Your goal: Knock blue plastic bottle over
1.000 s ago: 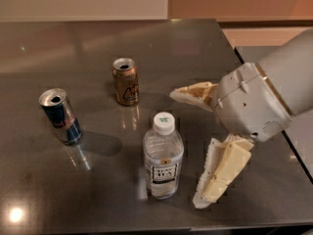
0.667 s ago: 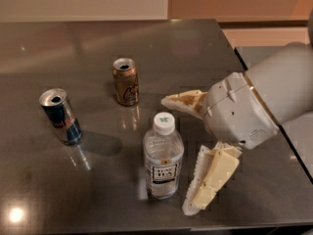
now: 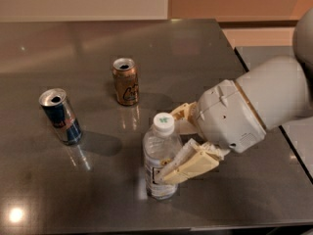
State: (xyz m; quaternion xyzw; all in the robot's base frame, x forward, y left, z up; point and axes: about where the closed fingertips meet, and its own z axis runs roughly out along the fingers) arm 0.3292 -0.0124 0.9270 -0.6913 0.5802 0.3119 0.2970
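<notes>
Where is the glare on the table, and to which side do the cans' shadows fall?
Camera view: glare spot on the table at the image's lower left; the blue-and-silver can and gold-brown can cast shadows toward image right; the open gripper straddles the blue plastic bottle.

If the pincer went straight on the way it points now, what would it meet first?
The blue plastic bottle, standing upright right at the open pincer. The near finger overlaps it in view, but I cannot tell whether they touch.

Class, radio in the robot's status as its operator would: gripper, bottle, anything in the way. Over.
Gripper open, straddling blue plastic bottle. Bottle upright, not yet knocked over. Gold-brown can and blue-and-silver can stand apart, leftward.
</notes>
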